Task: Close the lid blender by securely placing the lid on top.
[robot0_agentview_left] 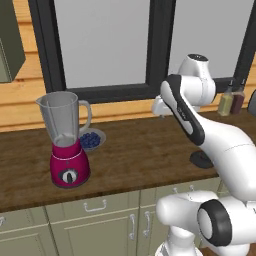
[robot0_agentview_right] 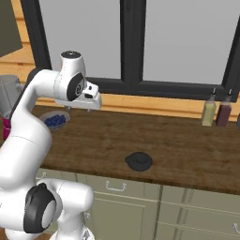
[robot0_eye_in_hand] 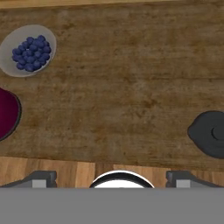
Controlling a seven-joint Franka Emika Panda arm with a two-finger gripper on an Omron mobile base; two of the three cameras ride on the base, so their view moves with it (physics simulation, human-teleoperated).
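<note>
Dark lid (robot0_agentview_right: pixel 138 161) flat on the wood counter (robot0_agentview_right: pixel 187 150), near edge, well right of the blender (robot0_agentview_left: pixel 66 140). Probably light, stiff, maybe slick; best pinched by the centre knob. Gripper (robot0_eye_in_hand: pixel 111 178) spread wide, holding nothing, up high. Blueberry bowl (robot0_agentview_left: pixel 92 139) just beside blender.

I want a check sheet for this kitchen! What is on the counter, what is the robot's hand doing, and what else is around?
Surface: brown wooden counter, over pale green cabinets.
Job's things: blender with magenta base and clear jar stands upright, jar open on top; round dark grey lid lies flat on the counter, far from the blender.
Clutter: grey bowl of blueberries beside the blender; two bottles at the back wall.
Grippers: white two-finger gripper open, holding nothing, hanging above the counter.
Cables: nothing seen.
Surroundings: dark-framed window behind the counter.
</note>
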